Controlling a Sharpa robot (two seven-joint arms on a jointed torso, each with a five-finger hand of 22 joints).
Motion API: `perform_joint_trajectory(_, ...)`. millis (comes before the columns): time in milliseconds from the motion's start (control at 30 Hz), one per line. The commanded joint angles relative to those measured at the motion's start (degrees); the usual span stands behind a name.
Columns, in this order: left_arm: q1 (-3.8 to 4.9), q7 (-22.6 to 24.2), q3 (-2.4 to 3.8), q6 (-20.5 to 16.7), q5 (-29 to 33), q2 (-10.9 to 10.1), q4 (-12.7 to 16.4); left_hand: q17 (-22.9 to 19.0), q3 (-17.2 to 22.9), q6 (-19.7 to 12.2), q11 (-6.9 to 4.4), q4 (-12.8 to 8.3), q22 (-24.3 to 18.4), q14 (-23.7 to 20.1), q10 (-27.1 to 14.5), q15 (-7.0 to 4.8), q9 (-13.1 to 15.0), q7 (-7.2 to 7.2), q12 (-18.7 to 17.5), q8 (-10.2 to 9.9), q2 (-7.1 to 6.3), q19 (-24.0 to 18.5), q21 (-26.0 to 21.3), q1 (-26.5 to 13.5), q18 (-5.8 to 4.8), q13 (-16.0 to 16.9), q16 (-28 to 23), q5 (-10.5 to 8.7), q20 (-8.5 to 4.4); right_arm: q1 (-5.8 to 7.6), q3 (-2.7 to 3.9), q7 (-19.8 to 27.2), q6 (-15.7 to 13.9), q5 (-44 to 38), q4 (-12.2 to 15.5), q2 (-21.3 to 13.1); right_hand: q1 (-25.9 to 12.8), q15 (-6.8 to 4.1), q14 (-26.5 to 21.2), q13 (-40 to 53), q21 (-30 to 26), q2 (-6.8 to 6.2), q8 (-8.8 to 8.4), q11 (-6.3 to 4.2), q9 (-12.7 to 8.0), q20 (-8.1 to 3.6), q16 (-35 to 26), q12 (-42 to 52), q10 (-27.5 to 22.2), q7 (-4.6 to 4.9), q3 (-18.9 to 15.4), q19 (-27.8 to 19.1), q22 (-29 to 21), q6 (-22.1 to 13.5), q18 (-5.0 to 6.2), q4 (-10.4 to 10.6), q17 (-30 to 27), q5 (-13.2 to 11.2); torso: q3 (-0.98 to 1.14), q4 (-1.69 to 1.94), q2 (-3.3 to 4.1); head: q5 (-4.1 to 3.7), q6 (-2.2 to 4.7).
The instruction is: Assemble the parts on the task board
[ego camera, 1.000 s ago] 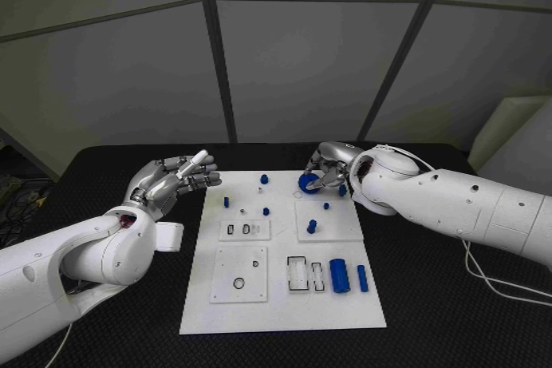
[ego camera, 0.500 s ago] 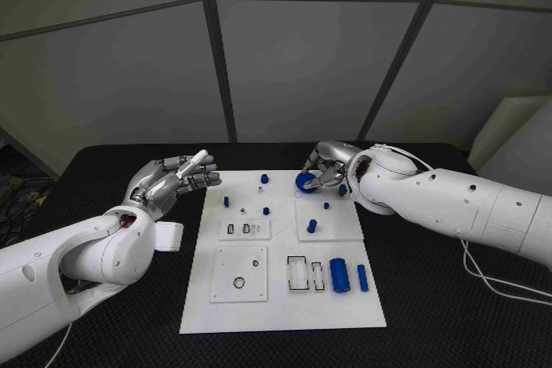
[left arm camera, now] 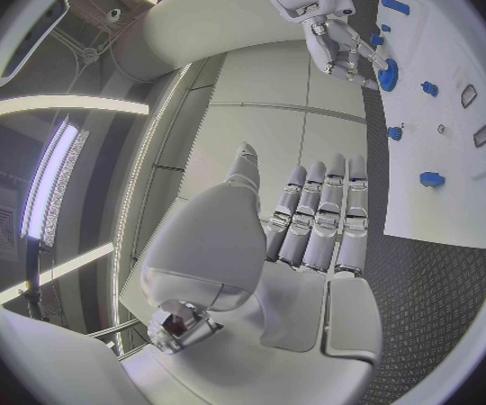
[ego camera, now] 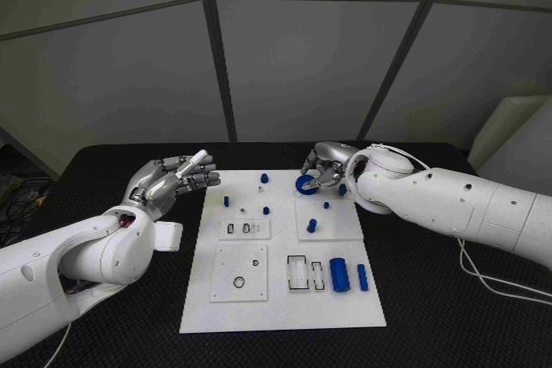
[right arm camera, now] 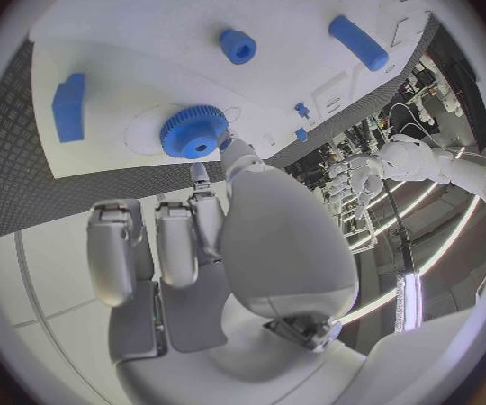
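The task board (ego camera: pixel 281 304) lies flat in the middle of the black table (ego camera: pixel 460 328) and serves as the reference for all positions below.

Right hand (ego camera: pixel 325 170): at the board's far right corner, fingers curled down onto a blue gear (ego camera: pixel 309 184). The right wrist view shows the gear (right arm camera: pixel 193 131) lying flat on the board within a faint circular outline, with a fingertip (right arm camera: pixel 234 148) touching its toothed rim. Whether the hand actually grips the gear or merely touches it cannot be told.

Left hand (ego camera: pixel 175 181): raised just beyond the board's far left edge, apart from it. The fingers (left arm camera: pixel 324 216) lie close together and bent inward, with nothing in them.

Other parts on the board: a small blue peg (ego camera: pixel 263 178) near the far edge, just left of the gear; a blue block (right arm camera: pixel 70 106) near the gear at the board's edge; a thick blue cylinder (ego camera: pixel 338 275) and a thinner blue rod (ego camera: pixel 362 278) side by side near the board's near right corner.
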Motion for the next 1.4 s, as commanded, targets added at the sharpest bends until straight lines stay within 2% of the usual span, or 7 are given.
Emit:
perform_joint_trajectory(33, 0.08, 0.05, 0.05, 0.62, -0.35, -0.04, 0.12, -0.06, -0.13, -0.11, 0.24, -0.24, -0.09, -0.10, 0.00, 0.24, -0.05, 0.79, -0.20, -0.18, 0.39, -0.42, -0.09, -0.22, -0.81, -0.08, -0.39, -0.02, 0.03, 0.13, 0.02, -0.46, 1.02, -0.33, -0.01, -0.07, -0.26, 0.35, 3.57, 2.15, 0.17, -0.47, -0.33, -0.03, -0.07, 0.30, -0.20, -0.33, -0.52, -0.10, -0.37, 6.03, 15.09, -0.40, -0.87, 0.04, 4.73, -0.25, 0.01, -0.05, -0.01, -0.02, -0.02)
perform_joint_trajectory(400, 0.08, -0.03, 0.05, 0.62, -0.35, -0.10, 0.15, -0.06, -0.13, -0.11, 0.24, -0.24, -0.09, -0.10, 0.00, 0.24, -0.05, 0.79, -0.20, -0.18, 0.39, -0.42, -0.09, -0.22, -0.81, -0.08, -0.39, -0.02, 0.03, 0.13, 0.02, -0.80, 2.00, -0.33, 0.24, -0.57, -0.51, 0.41, 3.54, 2.02, 0.17, -0.83, -0.25, 0.02, -0.18, 0.38, -0.27, -0.53, -0.60, -0.06, -0.61, 6.03, 15.09, -0.72, -0.87, 0.12, 4.63, -0.27, 0.01, 0.04, -0.02, -0.21, -0.06)
perform_joint_trajectory(667, 0.08, -0.06, 0.05, 0.54, -0.35, -0.12, 0.14, -0.06, -0.23, -0.21, 0.28, -0.33, -0.13, -0.07, -0.07, 0.26, -0.07, 0.84, -0.32, -0.27, 0.38, -0.47, -0.11, -0.24, -0.80, -0.09, -0.49, -0.05, 0.05, 0.12, 0.02, -0.79, 2.57, -0.33, 0.30, -0.68, -0.82, 0.44, 3.55, 1.96, 0.17, -1.18, -0.19, 0.04, -0.22, 0.43, -0.24, -0.63, -0.63, -0.06, -0.83, 6.03, 15.09, -0.83, -0.87, 0.31, 4.70, -0.26, 0.03, -0.04, -0.01, -0.24, 0.01)
perform_joint_trajectory(900, 0.08, 0.05, 0.05, 0.33, -0.35, -0.14, 0.13, -0.06, -0.27, -0.26, 0.29, -0.36, -0.15, -0.06, -0.09, 0.26, -0.08, 0.85, -0.37, -0.31, 0.39, -0.51, -0.13, -0.26, -0.81, -0.09, -0.52, -0.06, 0.06, 0.12, 0.02, -0.85, 2.83, -0.33, -0.24, -0.44, -1.23, 0.48, 3.55, 1.74, 0.17, -1.51, -0.22, 0.09, -0.33, 0.48, -0.26, -0.93, -0.74, 0.00, -1.02, 6.03, 15.09, -1.21, -0.87, 0.69, 4.70, -0.23, -0.01, 0.10, -0.01, -0.33, -0.06)
perform_joint_trajectory(1000, 0.08, 0.28, 0.05, 0.11, -0.35, -0.15, 0.13, -0.05, -0.29, -0.29, 0.30, -0.38, -0.17, -0.04, -0.10, 0.27, -0.08, 0.86, -0.39, -0.33, 0.39, -0.53, -0.14, -0.27, -0.81, -0.08, -0.54, -0.06, 0.07, 0.12, 0.02, -0.81, 3.03, -0.33, -0.56, -0.20, -1.29, 0.49, 3.58, 1.85, 0.17, -1.38, -0.16, 0.08, -0.33, 0.50, -0.21, -0.81, -0.66, -0.02, -0.95, 6.03, 15.09, -1.19, -0.87, 0.83, 4.81, -0.14, -0.02, 0.06, 0.03, -0.27, -0.12)
perform_joint_trajectory(1100, 0.08, 0.34, 0.05, 0.06, -0.35, -0.15, 0.11, -0.05, -0.29, -0.29, 0.30, -0.38, -0.17, -0.04, -0.10, 0.27, -0.08, 0.86, -0.39, -0.33, 0.39, -0.53, -0.14, -0.27, -0.81, -0.08, -0.54, -0.06, 0.07, 0.12, 0.02, -0.83, 3.20, -0.33, -0.78, -0.02, -1.30, 0.48, 3.60, 1.93, 0.17, -1.13, -0.03, 0.05, -0.29, 0.51, -0.17, -0.73, -0.59, -0.06, -0.81, 6.03, 15.09, -0.96, -0.87, 0.97, 4.90, 0.02, -0.01, 0.04, 0.01, -0.30, 0.12)
perform_joint_trajectory(1400, 0.08, 0.34, 0.05, 0.14, -0.35, -0.14, 0.07, -0.05, -0.29, -0.29, 0.30, -0.38, -0.17, -0.04, -0.10, 0.27, -0.08, 0.86, -0.39, -0.33, 0.39, -0.53, -0.14, -0.27, -0.81, -0.08, -0.54, -0.06, 0.07, 0.12, 0.01, -0.82, 3.90, -0.33, -1.53, 0.51, -1.18, 0.24, 3.70, 2.43, 0.17, 0.40, 0.83, -0.29, 0.17, 0.35, 0.02, -0.21, -0.20, -0.47, -0.19, 6.03, 15.09, 1.64, -0.87, 1.17, 5.31, 0.30, -0.02, 0.08, -0.01, -0.24, -0.20)
